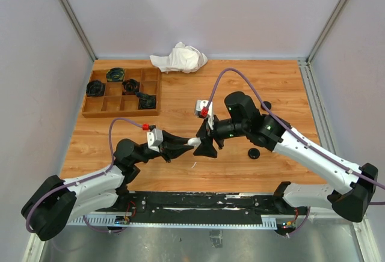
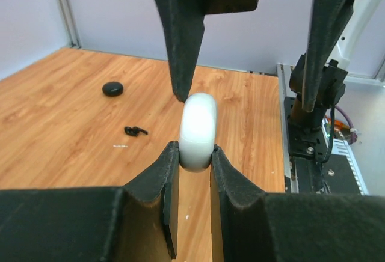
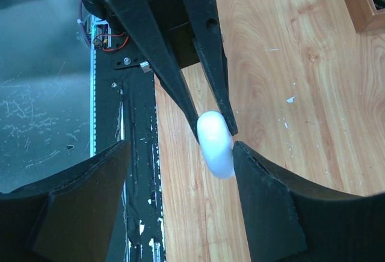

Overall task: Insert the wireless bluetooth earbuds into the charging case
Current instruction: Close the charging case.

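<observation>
My left gripper is shut on a white round charging case and holds it on edge above the table. In the left wrist view the case sits pinched between the fingertips, and its lid looks shut. My right gripper is open and straddles the case from above. In the right wrist view its jaws stand wide apart, with one pad against the side of the case. A tiny black earbud lies on the table beyond the case. No white earbud shows.
A black puck case lies right of the grippers and another farther off. A wooden compartment tray with dark cases stands at the back left. A crumpled white cloth lies at the back. A thin white sliver lies near the front edge.
</observation>
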### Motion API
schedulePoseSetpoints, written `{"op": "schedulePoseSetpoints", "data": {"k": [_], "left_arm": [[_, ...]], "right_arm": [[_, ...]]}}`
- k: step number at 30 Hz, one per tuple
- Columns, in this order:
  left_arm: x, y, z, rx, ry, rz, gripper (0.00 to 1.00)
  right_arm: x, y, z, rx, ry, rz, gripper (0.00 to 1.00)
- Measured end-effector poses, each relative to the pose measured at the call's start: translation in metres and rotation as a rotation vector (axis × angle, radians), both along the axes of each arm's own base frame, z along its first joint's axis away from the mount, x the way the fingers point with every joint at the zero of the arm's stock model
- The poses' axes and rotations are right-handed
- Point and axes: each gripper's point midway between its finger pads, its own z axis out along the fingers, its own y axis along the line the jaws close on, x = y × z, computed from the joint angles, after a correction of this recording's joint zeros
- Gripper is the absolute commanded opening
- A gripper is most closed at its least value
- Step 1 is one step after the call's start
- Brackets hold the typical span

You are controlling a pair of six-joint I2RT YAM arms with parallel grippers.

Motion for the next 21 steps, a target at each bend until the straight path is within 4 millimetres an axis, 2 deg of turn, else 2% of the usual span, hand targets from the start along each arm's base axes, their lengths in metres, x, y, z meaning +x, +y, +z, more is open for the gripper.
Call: {"op": "schedulePoseSetpoints", "data": {"k": [5, 8, 14, 18, 21], "left_arm": [[0.005, 0.000, -0.009, 0.010, 0.098, 0.024, 0.00], [0.011, -0.002, -0.012, 0.018, 0.166, 0.042, 0.00], [0.025, -0.015, -0.022, 0.044, 0.377, 0.051, 0.01], [0.033, -0.027, -0.046, 0.084, 0.577, 0.043, 0.07], [0.038, -0.036, -0.068, 0.118, 0.724, 0.040, 0.09]], "right_arm": [[-0.006, -0.006, 0.004, 0.018, -0.021, 0.016, 0.71], [0.000, -0.010, 0.001, 0.003, -0.044, -0.023, 0.73], [0.046, -0.034, -0.024, -0.123, -0.136, -0.301, 0.73], [0.076, -0.062, -0.048, -0.235, -0.183, -0.521, 0.74], [0.091, -0.081, -0.065, -0.294, -0.200, -0.647, 0.74]]}}
